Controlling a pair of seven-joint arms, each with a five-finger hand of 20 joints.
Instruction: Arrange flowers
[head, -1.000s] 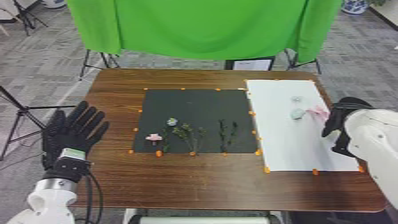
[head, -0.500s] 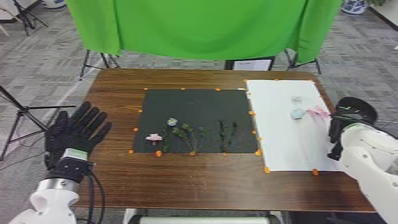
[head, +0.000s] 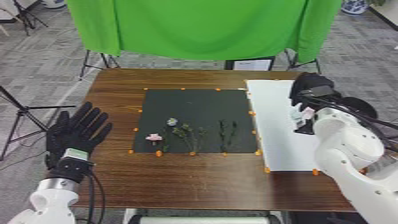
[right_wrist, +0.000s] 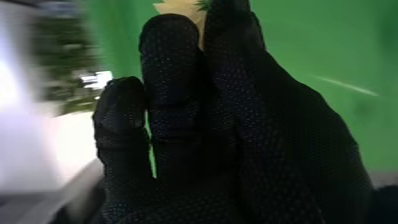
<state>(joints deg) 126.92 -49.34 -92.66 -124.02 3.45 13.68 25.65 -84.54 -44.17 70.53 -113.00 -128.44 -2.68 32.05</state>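
Pale-blue flwr (head: 296, 114) nr R hand (head: 312, 86) (hand's over wht sheet (head: 280, 145))

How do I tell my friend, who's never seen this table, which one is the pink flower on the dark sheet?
On the brown wooden table, find the dark rectangular sheet. Look at its near left corner. The small pink flower is there, pinker than the pale blue flower and green leafy stems beside it.
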